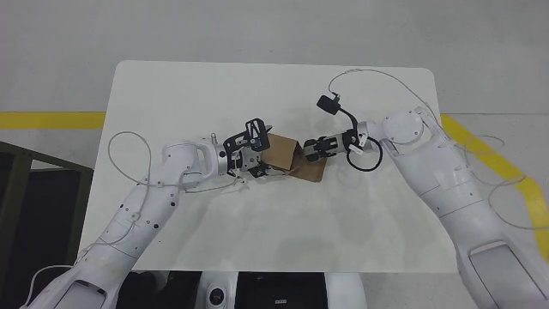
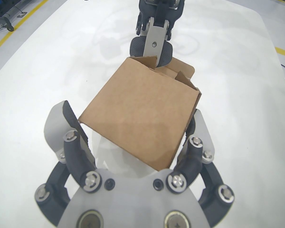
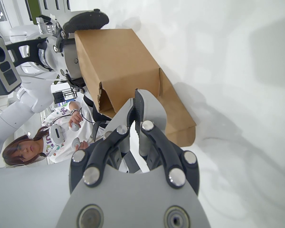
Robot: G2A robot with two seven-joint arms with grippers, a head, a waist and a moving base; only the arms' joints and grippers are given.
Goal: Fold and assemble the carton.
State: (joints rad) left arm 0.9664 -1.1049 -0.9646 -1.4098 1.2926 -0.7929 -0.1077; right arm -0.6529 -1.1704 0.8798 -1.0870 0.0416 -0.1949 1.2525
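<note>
A brown carton (image 1: 283, 153) is held up on its side above the middle of the white table (image 1: 257, 94). My left gripper (image 1: 249, 148) is open around the carton (image 2: 142, 110), one finger (image 2: 68, 119) on each side wall of its near end. The far end is open, with one long flap (image 3: 178, 117) sticking out above the table and a small side flap (image 2: 142, 60) standing up. My right gripper (image 3: 135, 100) is shut, and its tips touch that open end at the side flap. The right gripper (image 2: 156, 58) also shows in the left wrist view.
A thin cable (image 1: 129, 150) loops on the table's left side beside the left arm. Another cable (image 1: 377, 73) runs over the back right part. Free table lies behind the carton and in front of it (image 1: 283, 223).
</note>
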